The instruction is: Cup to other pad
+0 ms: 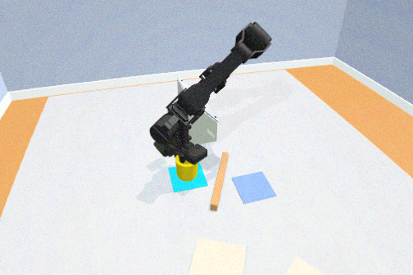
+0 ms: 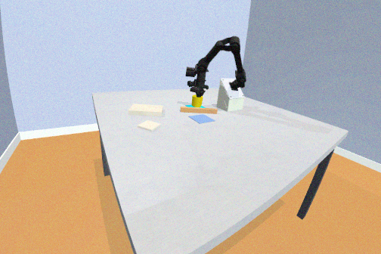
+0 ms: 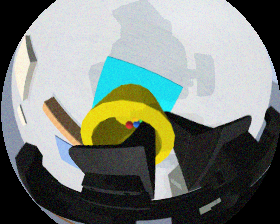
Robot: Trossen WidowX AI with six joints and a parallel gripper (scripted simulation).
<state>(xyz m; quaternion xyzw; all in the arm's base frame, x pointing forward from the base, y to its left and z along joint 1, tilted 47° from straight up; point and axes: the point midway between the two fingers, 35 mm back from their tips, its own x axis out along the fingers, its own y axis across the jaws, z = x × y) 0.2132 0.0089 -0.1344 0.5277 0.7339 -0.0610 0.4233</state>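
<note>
The yellow cup [image 1: 187, 171] [image 2: 196, 101] [image 3: 112, 107] is upright over the cyan pad [image 1: 178, 187] [image 3: 120, 72], its base at or just above the pad; whether it touches is hard to tell. My gripper [image 1: 185, 159] [image 2: 198, 95] [image 3: 157, 116] is shut on the cup's wall, one finger inside the rim and one outside. Inside the cup in the wrist view are a red marble [image 3: 129, 125], a blue marble [image 3: 136, 124] and a bit of green; the finger hides part of the inside. The blue pad [image 1: 254, 187] [image 2: 202, 119] [image 3: 65, 150] has nothing on it.
An orange bar [image 1: 220, 182] [image 2: 199, 110] [image 3: 60, 117] lies between the two pads. A thick cream block [image 1: 219, 257] [image 2: 146, 110] and a smaller flat cream piece [image 1: 303, 268] [image 2: 149, 125] lie off to one side. A pale angled box [image 1: 205, 130] [image 2: 231, 103] stands by the arm's base.
</note>
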